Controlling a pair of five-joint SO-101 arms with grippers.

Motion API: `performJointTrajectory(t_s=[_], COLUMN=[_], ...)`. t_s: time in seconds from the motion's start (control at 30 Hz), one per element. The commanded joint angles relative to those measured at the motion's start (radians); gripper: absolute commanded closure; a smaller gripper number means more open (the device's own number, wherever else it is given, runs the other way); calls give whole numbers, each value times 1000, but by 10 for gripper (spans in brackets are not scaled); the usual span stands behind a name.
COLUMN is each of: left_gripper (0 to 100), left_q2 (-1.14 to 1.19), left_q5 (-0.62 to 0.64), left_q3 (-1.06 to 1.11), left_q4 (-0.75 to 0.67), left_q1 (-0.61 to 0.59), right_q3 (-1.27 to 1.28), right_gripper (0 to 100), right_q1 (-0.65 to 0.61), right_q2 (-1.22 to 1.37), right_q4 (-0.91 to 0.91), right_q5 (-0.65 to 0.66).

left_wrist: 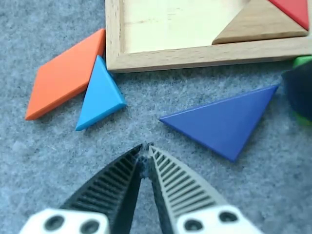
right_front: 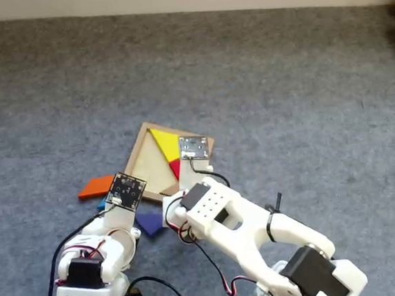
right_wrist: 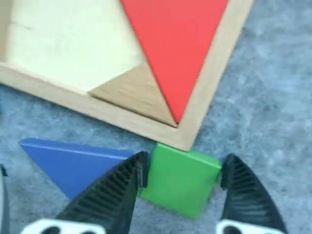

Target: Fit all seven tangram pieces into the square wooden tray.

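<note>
The green square point(right_wrist: 178, 180) is lying flat on the grey mat point(right_front: 281, 78), just outside a corner of the wooden tray point(right_wrist: 204, 112). It is looking light, stiff and smooth-faced, so it is likely calling for a pinch across two opposite straight edges. The right claw point(right_wrist: 185, 163) is straddling it, jaws spread wide and close to those edges, lifting nothing. The dark blue triangle point(right_wrist: 73, 163) is sitting beside it; a red triangle point(right_wrist: 175, 48) and a plain wooden triangle point(right_wrist: 131, 92) are lying inside the tray. The left claw point(left_wrist: 146, 146) is hovering closed and empty near the light blue triangle point(left_wrist: 100, 95) and the orange slanted piece point(left_wrist: 66, 73).
</note>
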Motion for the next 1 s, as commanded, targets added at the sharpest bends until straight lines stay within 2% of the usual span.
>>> performJointTrajectory(t_s=[0.0, 0.23, 0.5, 0.67, 0.77, 0.97], left_gripper=[994, 994, 994, 994, 994, 994], left_q2=[-58, -58, -58, -58, -58, -58], left_q5=[6, 6, 6, 6, 6, 6], left_q3=[19, 19, 19, 19, 19, 21], left_q4=[6, 6, 6, 6, 6, 6], left_q1=[-8, -8, -8, -8, -10, -10], right_q3=[-18, -88, -85, -87, -82, -24], right_gripper=[811, 813, 814, 814, 814, 814], right_q1=[21, 24, 76, 97, 97, 99], right_q2=[51, -42, -194, -314, -361, -331], right_q4=[2, 222, 228, 220, 148, -137], right_q5=[-8, -5, 2, 95, 138, 304])
